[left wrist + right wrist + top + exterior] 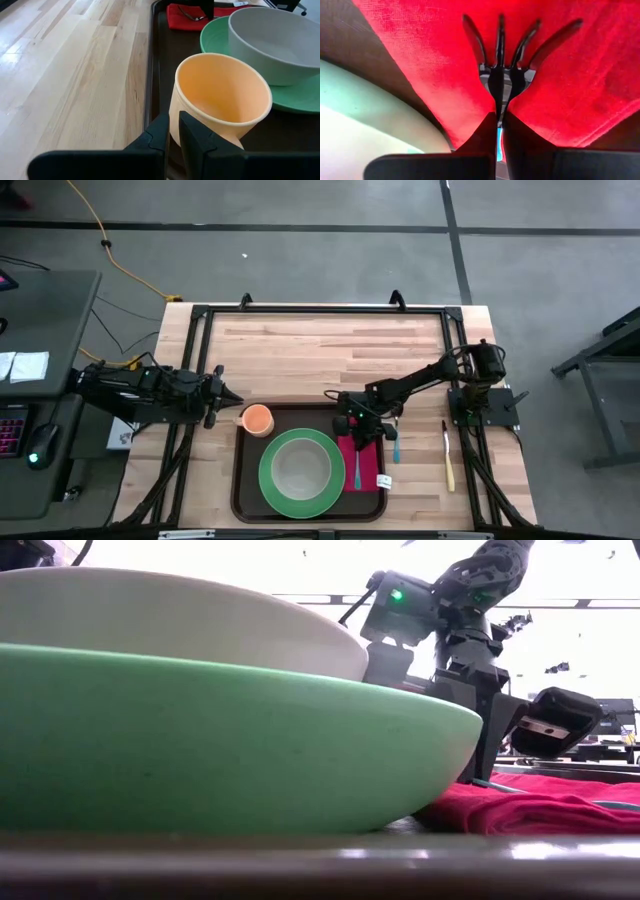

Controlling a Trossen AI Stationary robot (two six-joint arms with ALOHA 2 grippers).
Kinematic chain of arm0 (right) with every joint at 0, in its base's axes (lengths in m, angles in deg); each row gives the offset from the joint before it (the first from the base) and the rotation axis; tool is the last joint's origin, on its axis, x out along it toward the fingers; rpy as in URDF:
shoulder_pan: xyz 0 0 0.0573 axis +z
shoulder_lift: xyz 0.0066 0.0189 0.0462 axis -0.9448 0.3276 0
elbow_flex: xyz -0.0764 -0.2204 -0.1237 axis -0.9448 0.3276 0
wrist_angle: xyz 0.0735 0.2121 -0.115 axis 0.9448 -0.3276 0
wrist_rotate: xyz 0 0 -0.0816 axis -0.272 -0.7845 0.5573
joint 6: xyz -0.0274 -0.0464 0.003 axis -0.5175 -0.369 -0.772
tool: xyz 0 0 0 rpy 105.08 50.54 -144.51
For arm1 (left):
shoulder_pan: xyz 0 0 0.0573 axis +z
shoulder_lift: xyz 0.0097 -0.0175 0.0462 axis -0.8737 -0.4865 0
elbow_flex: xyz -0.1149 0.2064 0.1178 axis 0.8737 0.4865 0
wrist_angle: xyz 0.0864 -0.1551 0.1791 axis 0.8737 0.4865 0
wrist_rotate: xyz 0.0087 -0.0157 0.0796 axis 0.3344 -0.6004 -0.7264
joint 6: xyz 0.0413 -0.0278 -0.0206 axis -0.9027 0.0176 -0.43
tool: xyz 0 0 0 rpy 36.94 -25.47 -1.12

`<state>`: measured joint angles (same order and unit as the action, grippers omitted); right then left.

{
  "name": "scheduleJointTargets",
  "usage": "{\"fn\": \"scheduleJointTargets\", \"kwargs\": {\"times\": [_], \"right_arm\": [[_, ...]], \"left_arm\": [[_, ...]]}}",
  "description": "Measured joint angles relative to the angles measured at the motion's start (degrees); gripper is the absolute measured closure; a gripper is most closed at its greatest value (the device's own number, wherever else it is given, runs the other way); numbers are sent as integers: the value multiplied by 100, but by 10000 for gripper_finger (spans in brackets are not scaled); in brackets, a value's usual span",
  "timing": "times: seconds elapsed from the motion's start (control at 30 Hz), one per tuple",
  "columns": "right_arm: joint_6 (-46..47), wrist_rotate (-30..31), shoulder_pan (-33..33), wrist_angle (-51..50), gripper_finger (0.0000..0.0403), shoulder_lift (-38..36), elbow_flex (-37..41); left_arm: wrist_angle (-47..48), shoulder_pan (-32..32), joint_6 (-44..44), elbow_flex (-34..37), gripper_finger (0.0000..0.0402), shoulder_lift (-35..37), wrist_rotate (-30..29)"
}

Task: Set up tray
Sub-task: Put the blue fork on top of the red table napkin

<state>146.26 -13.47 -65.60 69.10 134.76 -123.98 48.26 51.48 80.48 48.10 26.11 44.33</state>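
The dark brown tray (238, 480) lies at the table's near edge. On it a green plate (272, 485) carries a grey bowl (300, 468). An orange cup (220, 95) stands upright in the tray's far left corner. A red napkin (362, 460) lies along the right side with a teal utensil (357, 472) on it. My right gripper (499, 116) is over the napkin's far end, shut on a dark fork (500, 45). My left gripper (174, 120) waits just left of the cup with a narrow gap between its fingers and nothing in it. My right gripper pinches the fork's handle just behind the neck (498, 97) between its two fingers. The fingers slant down from the table's far right and lie along the fork. The tines point ahead over the red napkin; whether they rest on it I cannot tell.
A second teal utensil (395, 448) and a yellow one (448, 462) lie on the bare wood right of the tray. A small white tag (383, 480) sits at the napkin's near corner. The far half of the table (330, 340) is open wood.
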Motion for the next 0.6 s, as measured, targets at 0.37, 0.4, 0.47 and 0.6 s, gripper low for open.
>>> {"fn": "scheduleJointTargets", "kwargs": {"times": [0.37,0.4,0.47,0.6], "right_arm": [[-7,84,1,-7,402,0,0],[-6,84,3,-7,402,0,0],[-5,84,9,-7,402,0,0],[-7,82,9,-7,402,0,0]], "left_arm": [[9,1,0,4,328,-2,48],[9,1,0,4,328,-2,58],[9,0,0,4,328,-2,66],[9,1,0,4,328,-1,66]]}}
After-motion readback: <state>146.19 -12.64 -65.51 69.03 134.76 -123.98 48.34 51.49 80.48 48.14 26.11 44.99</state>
